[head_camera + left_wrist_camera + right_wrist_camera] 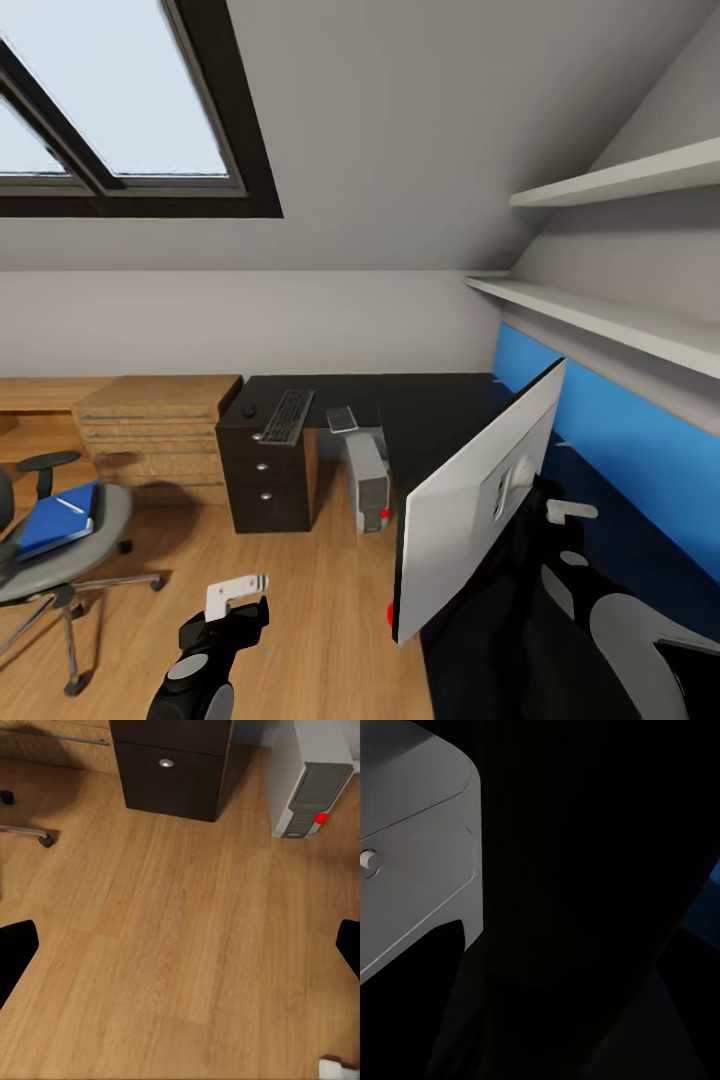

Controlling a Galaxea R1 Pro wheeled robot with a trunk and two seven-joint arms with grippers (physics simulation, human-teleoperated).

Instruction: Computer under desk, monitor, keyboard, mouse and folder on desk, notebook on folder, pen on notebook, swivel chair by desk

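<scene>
Your left fingers are spread wide with only bare wood floor between them, holding nothing; your right fingers sit just behind the white back of the monitor, and you cannot tell from these views whether they are open or gripping it. The monitor is tilted at the near end of the glossy black desk, its red dot at the lower corner. Farther along the desk you have the keyboard with the small black mouse just beside it. The grey computer stands on the floor under the desk, beside the black drawer unit. The blue folder lies on the seat of the swivel chair, with the thin white pen on top, well apart from the desk
</scene>
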